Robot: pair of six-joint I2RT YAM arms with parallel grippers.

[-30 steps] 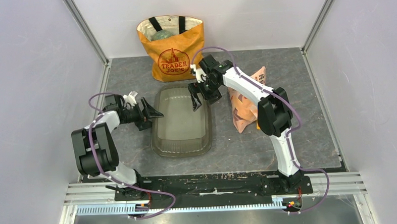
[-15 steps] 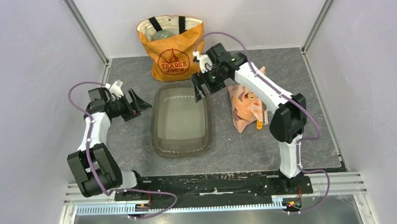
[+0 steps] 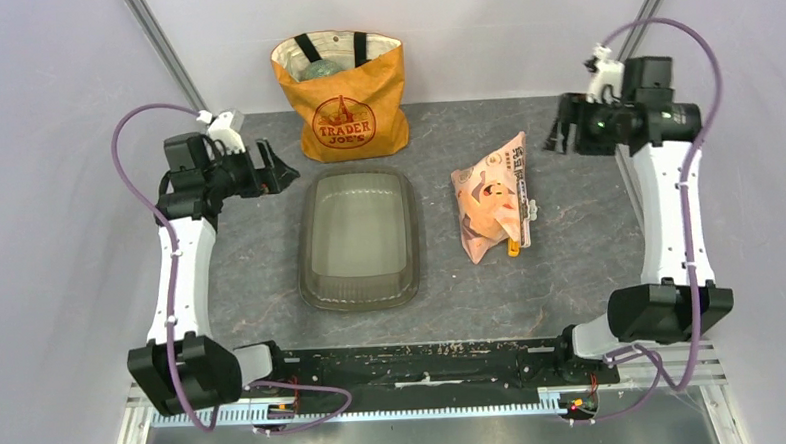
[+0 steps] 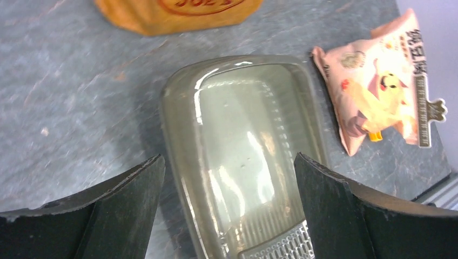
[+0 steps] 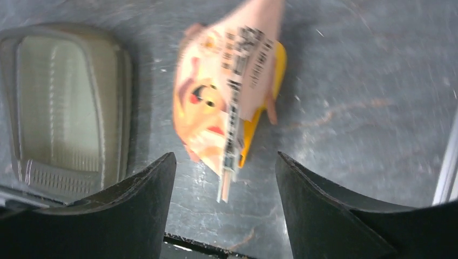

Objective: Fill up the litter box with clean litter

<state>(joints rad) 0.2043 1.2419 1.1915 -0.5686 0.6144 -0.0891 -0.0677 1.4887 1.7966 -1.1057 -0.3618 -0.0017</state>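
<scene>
The litter box (image 3: 307,248), a smoky grey-olive tray, lies mid-table and looks bare inside; it also shows in the left wrist view (image 4: 168,127) and the right wrist view (image 5: 123,81). A pinkish-tan printed bag (image 3: 486,200) of clean litter lies flat to the tray's right, with an orange scoop tip (image 3: 512,247) sticking out beneath it. My left gripper (image 3: 283,171) is open and empty, raised beyond the tray's far left corner (image 4: 228,162). My right gripper (image 3: 558,140) is open and empty, high at the far right, looking down on the bag (image 5: 226,156).
An orange tote bag (image 3: 342,99) stands at the back, just beyond the tray. Grey walls and metal posts close in both sides. The table's near edge carries the black arm rail (image 3: 425,366).
Both arms have lifted and swung outward from the tray: the left gripper up and to the far left, the right gripper from the tray's far right corner to the far right. Both stay open.
</scene>
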